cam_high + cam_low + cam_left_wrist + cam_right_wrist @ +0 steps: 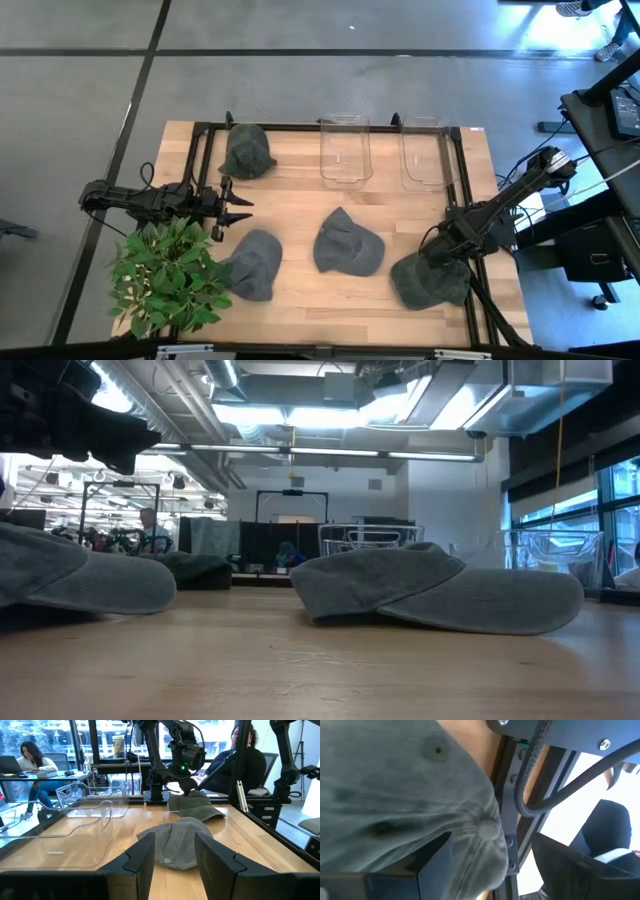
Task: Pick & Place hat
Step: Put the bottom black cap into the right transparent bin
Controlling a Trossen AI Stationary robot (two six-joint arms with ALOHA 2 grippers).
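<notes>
Four grey hats lie on the wooden table. One sits in the far-left part (247,152), one near the left (255,263), one in the middle (347,243) (440,595) and one at the near-right corner (430,283). My right gripper (441,260) (490,865) is open and down on that near-right hat (395,795), its fingers on either side of the crown by the top button (487,829). My left gripper (236,204) (172,865) hovers open at the table's left side, pointing toward the middle hat (177,847). My right gripper comes down slanting from the table's right side over the crown (470,845) of the near-right hat, which lies flat on the table. The cloth bulges between the open fingers (432,865); whether they touch it I cannot tell.
Two clear plastic bins (346,150) (425,150) stand along the far edge. A potted green plant (165,275) sits at the near-left corner beside the left arm. A black metal frame (462,180) rims the table. People sit in the room beyond.
</notes>
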